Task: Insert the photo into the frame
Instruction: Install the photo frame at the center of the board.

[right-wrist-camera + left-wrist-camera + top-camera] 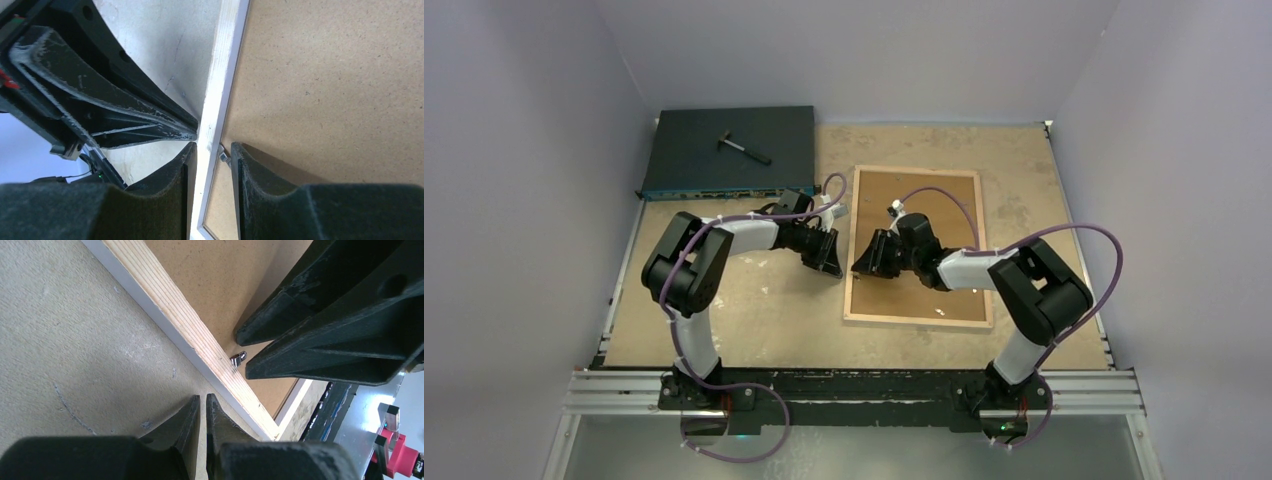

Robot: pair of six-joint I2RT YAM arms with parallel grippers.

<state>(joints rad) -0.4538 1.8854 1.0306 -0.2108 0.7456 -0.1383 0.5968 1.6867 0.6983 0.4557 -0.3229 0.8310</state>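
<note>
The frame [914,320] is lying face down on the surface [754,310], light wood back showing, and it is holding a brown backing board [934,205] that is filling the whole opening inside its rails. A small metal tab [238,358] is sticking out over the board from the inner edge of the frame's left rail.

The right claw [212,165] is reaching across the board and straddling that left rail. It is partly spread, with one finger [185,172] sitting outside the rail and the other inside on the board. The tab is lying just against the inner finger, and a thin gap is showing on that side, so the claw is bracketing the rail rather than pinching it.

The left claw [200,412] is clenched almost completely, with only a slit showing between its fingers and nothing between them. It is resting low on the surface just outside the frame's left rail, its tip reaching the rail's outer edge opposite the right claw.

Beyond the frame's far left corner, a dark flat equipment box [694,160] is carrying a small T-shaped tool [742,147] on its top
</note>
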